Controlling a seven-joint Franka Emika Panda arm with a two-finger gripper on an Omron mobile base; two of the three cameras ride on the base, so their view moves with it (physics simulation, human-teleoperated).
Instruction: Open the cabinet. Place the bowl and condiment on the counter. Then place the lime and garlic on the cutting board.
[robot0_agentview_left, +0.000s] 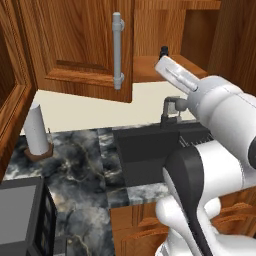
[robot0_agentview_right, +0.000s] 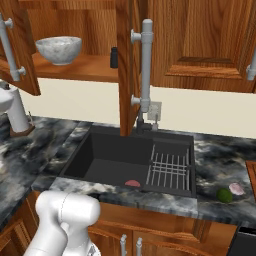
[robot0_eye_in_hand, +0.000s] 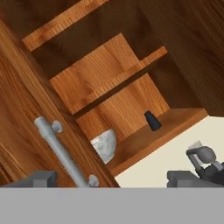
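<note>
The cabinet (robot0_agentview_right: 200, 45) stands with both doors swung out; one door's grey bar handle (robot0_eye_in_hand: 61, 153) runs close in front of the hand. On the lower shelf sits the pale grey bowl (robot0_agentview_right: 59, 49), also seen half behind the door (robot0_eye_in_hand: 105, 145). The small black condiment (robot0_agentview_right: 114, 57) stands to its right (robot0_eye_in_hand: 152, 120) (robot0_agentview_left: 163, 51). My gripper (robot0_eye_in_hand: 113, 178) is open and holds nothing, raised in front of the open cabinet and apart from both. The lime (robot0_agentview_right: 224, 195) and garlic (robot0_agentview_right: 236, 188) lie together on the counter (robot0_agentview_right: 220, 150) right of the sink. The cutting board (robot0_agentview_right: 252, 172) peeks in at the right edge.
A black sink (robot0_agentview_right: 125, 160) with a wire rack (robot0_agentview_right: 170, 170) and a faucet (robot0_agentview_left: 172, 107) lies below the cabinet. A white paper-towel roll (robot0_agentview_left: 37, 130) stands at the counter's left. A dark appliance (robot0_agentview_left: 22, 215) sits at the near left.
</note>
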